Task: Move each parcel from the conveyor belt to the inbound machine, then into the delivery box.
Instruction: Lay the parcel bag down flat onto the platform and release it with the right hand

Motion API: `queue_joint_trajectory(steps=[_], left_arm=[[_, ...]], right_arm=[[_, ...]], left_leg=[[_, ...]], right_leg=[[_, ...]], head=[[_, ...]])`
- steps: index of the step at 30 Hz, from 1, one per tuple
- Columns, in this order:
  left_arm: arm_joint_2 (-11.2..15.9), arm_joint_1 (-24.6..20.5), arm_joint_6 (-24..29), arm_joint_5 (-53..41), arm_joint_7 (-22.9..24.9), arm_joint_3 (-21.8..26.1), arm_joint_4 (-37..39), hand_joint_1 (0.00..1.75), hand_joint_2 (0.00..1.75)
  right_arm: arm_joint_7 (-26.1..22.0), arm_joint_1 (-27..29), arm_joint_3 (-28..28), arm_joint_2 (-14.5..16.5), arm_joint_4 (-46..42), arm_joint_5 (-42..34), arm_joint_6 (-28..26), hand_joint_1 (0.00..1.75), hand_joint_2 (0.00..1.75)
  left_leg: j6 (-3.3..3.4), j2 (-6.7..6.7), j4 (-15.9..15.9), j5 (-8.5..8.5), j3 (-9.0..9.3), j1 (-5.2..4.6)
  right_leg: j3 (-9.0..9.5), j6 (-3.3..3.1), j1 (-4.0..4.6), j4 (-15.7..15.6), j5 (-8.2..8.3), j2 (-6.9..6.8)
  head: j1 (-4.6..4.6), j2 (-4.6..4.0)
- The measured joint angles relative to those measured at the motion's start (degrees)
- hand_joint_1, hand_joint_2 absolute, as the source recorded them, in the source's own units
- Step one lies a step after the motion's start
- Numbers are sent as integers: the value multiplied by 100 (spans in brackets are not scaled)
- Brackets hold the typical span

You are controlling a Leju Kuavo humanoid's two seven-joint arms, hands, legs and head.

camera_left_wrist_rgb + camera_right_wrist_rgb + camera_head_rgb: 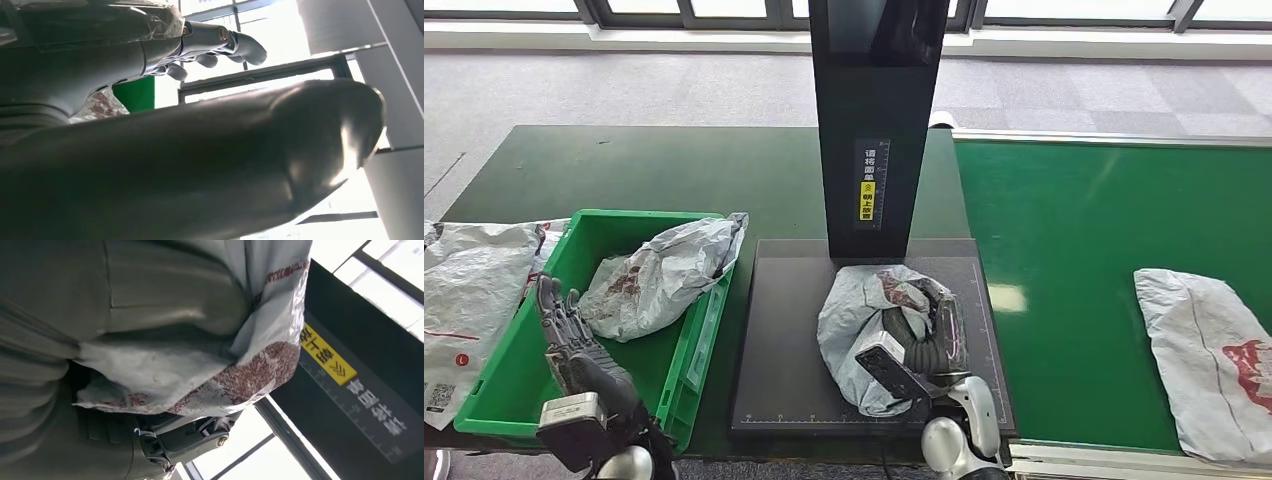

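Grey carpet and a band of windows run behind a green table [654,170], where a black scanner [864,340] stands with its tall post [879,110] rising from a flat dark platform, and the green belt [1104,230] lies to its right. On that platform sits a crumpled grey parcel [859,315], and the right hand [919,355] is wrapped over its near right side; the right wrist view shows the bag [200,365] bunched between thumb and fingers, so the hand appears closed on it in a firm grip. The crate [509,375] is to the left of the platform, its right wall just beside the platform's left edge, and already has one parcel [659,275] slumped against that wall and partly over the rim. The move ahead, as I judge it, turns on this: the held bag lies right of the crate, so it must travel leftward across the platform, and the right hand already has it. The left hand [574,345] hovers above the crate's near left part, fingers spread and holding nothing, nearer the crate than the right. Another parcel [1214,360] waits on the belt, well to the right, and more grey bags [469,290] lie left of the crate.
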Motion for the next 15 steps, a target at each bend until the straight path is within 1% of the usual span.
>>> queue_joint_trajectory(steps=[4, 11, 15], left_arm=[[21, -20, -77, -180, 165, -113, 28, 0, 0], [32, -32, -128, -187, 206, -173, 66, 0, 0], [36, -36, -417, -154, 301, -178, 95, 0, 0]], right_arm=[[-52, -24, -38, -39, 142, -152, 119, 0, 175], [-79, -50, -52, -75, 262, -203, 150, 0, 175], [-234, 38, -61, -82, 196, -411, 429, 0, 175]], left_leg=[[0, 1, 0, 0, 0, 0], [-1, 1, 0, -1, 0, 0], [-1, 0, 0, -1, 1, 0]], right_leg=[[0, 0, 0, 0, 0, 0], [-2, 0, 1, 0, 0, 0], [-3, 0, 1, 0, 0, 0]], head=[[0, 0], [0, 0], [0, 0]])
